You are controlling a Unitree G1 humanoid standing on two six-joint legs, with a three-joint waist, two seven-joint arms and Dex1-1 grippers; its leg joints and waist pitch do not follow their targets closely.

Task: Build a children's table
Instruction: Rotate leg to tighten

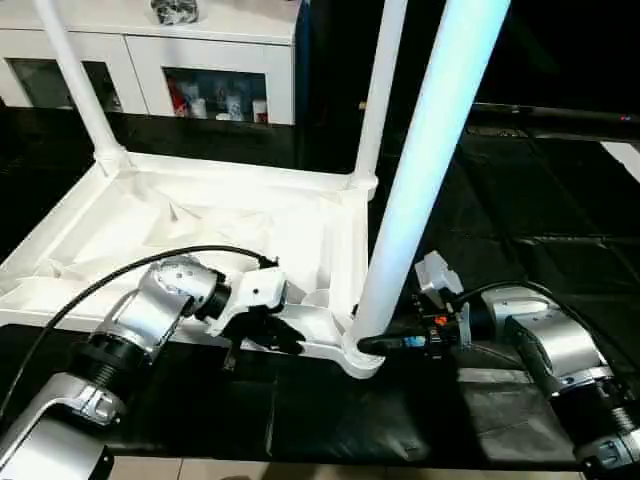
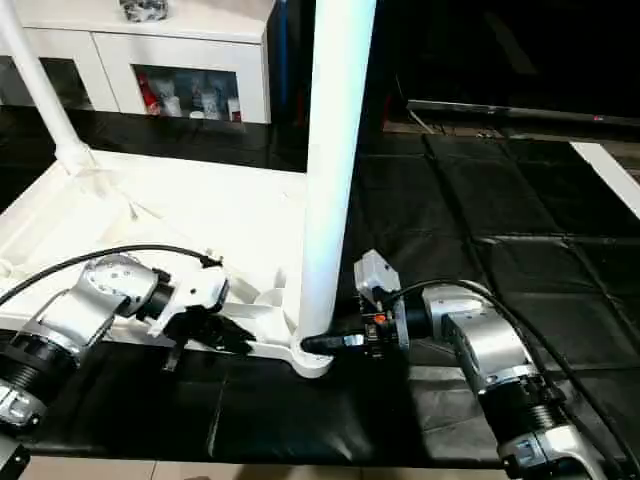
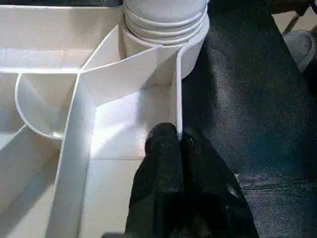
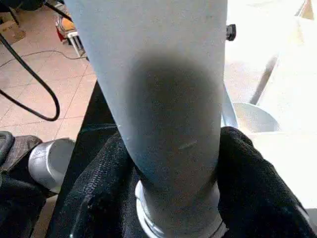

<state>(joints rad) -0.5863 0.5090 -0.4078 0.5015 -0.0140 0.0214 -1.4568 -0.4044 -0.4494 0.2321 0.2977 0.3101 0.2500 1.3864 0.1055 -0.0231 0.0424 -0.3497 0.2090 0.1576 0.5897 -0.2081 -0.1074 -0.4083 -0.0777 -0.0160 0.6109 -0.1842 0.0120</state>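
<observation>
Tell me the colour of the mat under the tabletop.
Black mat, seen best in the right eye view, under the white tabletop.

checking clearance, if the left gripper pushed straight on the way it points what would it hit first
Most likely the near leg in its corner socket. The left gripper pinches the tabletop's rim wall and points along it toward that corner. Nothing else shows between them, though depth is hard to judge.

White tabletop (image 1: 200,215), white leg (image 1: 425,170), black mat (image 1: 520,220).
</observation>
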